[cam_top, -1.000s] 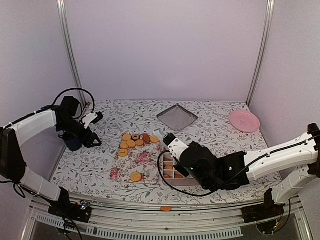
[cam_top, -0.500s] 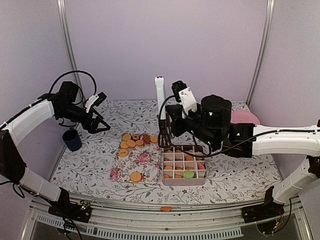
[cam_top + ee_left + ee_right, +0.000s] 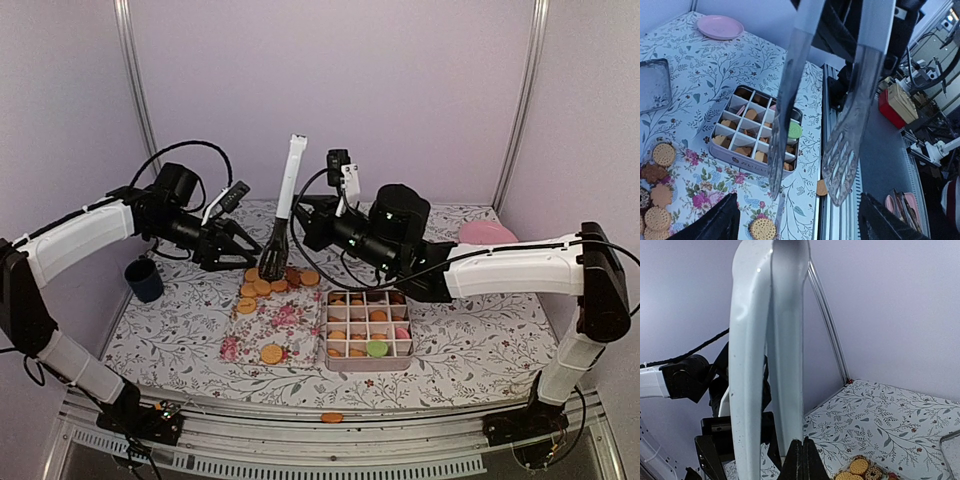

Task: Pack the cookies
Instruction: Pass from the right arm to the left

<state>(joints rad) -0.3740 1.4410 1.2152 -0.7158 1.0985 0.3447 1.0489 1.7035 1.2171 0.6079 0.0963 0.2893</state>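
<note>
Right arm had swung the long white-handled metal tongs [image 3: 289, 180] leftward; right end effector [image 3: 298, 215] clamped on them. Tongs stood near upright, slotted heads down over loose orange round cookies [image 3: 262, 287] on flowered cloth [image 3: 285, 320]. Left end effector [image 3: 248, 247], fingers apart, sat just left of the heads and was the nearer arm.

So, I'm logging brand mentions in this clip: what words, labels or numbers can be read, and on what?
None can be read.
The compartment tin bears a small pink marking on its side wall, too blurred to read.
No lettering shows on the tongs.
</note>
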